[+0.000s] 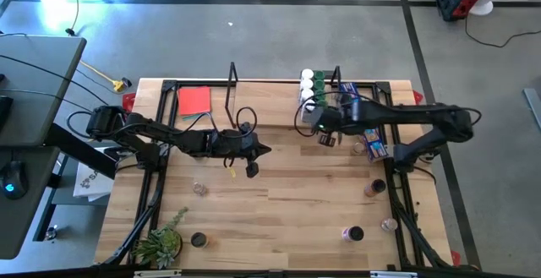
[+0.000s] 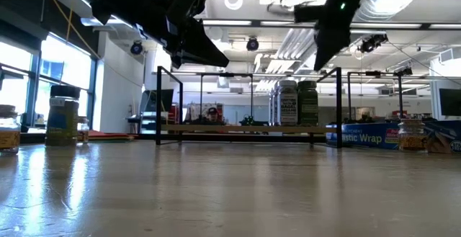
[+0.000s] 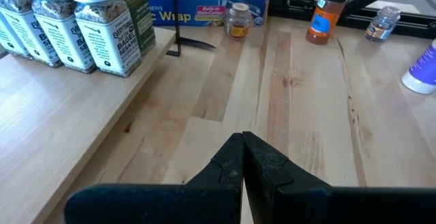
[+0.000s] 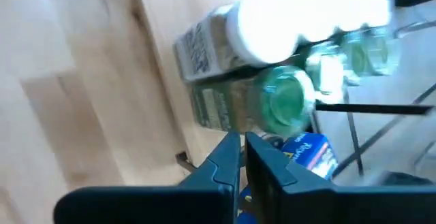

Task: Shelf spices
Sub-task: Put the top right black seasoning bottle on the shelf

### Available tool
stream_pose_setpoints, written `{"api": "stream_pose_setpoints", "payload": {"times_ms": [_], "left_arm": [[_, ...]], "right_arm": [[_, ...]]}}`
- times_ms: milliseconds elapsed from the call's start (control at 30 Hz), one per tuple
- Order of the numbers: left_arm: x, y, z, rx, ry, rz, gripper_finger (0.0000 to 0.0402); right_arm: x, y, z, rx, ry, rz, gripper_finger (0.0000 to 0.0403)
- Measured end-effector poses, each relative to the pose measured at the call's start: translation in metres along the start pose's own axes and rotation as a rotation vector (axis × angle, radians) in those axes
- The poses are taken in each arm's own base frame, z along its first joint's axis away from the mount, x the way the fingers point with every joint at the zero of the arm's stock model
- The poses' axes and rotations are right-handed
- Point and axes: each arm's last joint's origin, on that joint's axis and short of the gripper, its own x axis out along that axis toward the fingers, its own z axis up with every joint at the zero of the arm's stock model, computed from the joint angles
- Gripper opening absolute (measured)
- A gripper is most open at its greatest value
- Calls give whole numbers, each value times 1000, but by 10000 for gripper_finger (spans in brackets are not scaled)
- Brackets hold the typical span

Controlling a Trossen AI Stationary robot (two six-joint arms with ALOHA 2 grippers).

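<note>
Both grippers were clenched and empty, the left gripper (image 1: 254, 153) over mid-table and the right gripper (image 1: 311, 119) beside the jars (image 1: 311, 84) standing on the far shelf (image 1: 270, 92).

Two dark, near-black robot arms, each built of slender jointed segments with thin black cables looping along them. The left gripper (image 3: 242, 157) and right gripper (image 4: 243, 157) each end in two black, wedge-shaped fingers tapering to narrow tips.

Red sheet (image 1: 193, 100) at table's far left, blue wrap box (image 2: 360, 134), small green plant (image 1: 161, 242) near corner
</note>
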Motion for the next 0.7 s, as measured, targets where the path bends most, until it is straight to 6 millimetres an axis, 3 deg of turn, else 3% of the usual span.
{"api": "stream_pose_setpoints", "payload": {"times_ms": [133, 333, 533, 700], "left_arm": [[0, 0, 0, -1, -4, 0, 0], [0, 0, 1, -4, -6, -1, 0], [-2, -10, -1, -76, -2, -33, 0], [-13, -44, -7, -101, -15, -51, 0]], "right_arm": [[-40, 8, -17, 121, -136, 51, 16], [-83, 46, -54, 198, -288, 205, 16], [-91, 75, -83, 249, -180, 393, 16], [-99, 76, -93, 125, -32, 523, 35]]}}
